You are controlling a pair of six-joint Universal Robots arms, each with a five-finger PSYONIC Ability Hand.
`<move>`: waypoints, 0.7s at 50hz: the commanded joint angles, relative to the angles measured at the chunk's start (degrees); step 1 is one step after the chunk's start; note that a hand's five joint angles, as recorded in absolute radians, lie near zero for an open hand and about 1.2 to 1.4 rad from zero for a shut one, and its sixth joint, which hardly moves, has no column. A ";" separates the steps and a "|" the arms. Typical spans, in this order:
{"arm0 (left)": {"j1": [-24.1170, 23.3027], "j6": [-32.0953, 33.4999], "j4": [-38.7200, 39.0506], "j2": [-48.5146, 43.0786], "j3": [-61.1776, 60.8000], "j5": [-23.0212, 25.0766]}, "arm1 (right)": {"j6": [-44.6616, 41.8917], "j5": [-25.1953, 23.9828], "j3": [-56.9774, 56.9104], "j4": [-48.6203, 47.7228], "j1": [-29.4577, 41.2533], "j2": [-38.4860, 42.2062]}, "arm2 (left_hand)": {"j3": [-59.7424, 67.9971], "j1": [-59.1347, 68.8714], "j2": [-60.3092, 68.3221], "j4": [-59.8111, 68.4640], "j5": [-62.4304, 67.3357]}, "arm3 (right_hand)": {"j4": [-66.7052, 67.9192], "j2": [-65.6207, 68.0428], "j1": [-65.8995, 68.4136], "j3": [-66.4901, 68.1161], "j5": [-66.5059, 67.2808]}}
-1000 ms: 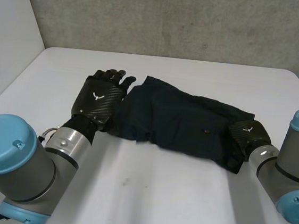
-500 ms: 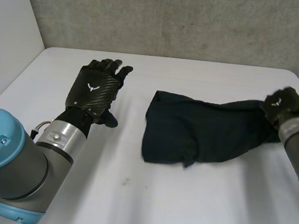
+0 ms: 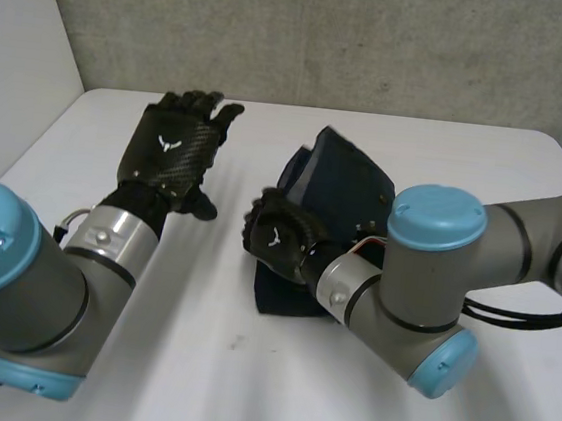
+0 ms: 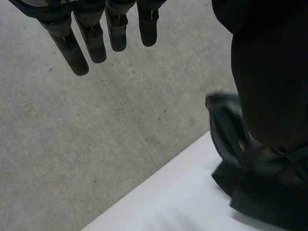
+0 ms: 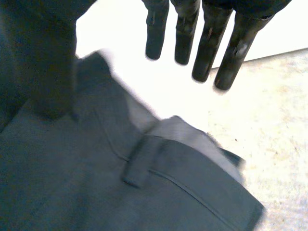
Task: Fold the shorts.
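The black left hand (image 4: 94,41) hangs with straight, relaxed fingers before a grey concrete wall (image 4: 72,144). Beside it, dark cloth shorts (image 4: 264,192) lie bunched on the white surface (image 4: 178,197).

Table (image 3: 359,420): white, smooth top with rounded far corners, running on past the fingertips of the left hand (image 3: 171,154).
Back wall (image 3: 330,35): rough grey concrete, speckled, straight ahead of those fingertips, behind the table's far edge.
Side wall (image 3: 16,52): plain white, on the outer side of the same fingers.
Light: soft and even.
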 commanded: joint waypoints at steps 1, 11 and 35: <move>-1.21 -0.78 -10.06 -4.88 11.63 -0.10 | 32.08 0.33 1.59 -0.45 -6.31 -9.98 | -0.91 0.37 -0.37 -0.37 -1.29 | -17.20 -15.11 -10.32 -16.79 -16.58; -7.62 -4.39 -18.87 -17.47 30.81 -2.91 | 61.39 6.47 5.90 0.16 -17.56 -17.38 | -0.74 0.54 -0.20 -0.20 -1.12 | -17.20 -15.11 -10.32 -16.79 -16.58; -13.51 -5.36 -62.82 -70.48 115.03 -0.99 | 60.25 2.53 -10.00 13.78 -20.21 0.02 | 0.93 2.22 1.48 1.47 0.55 | -17.20 -15.11 -10.32 -16.79 -16.58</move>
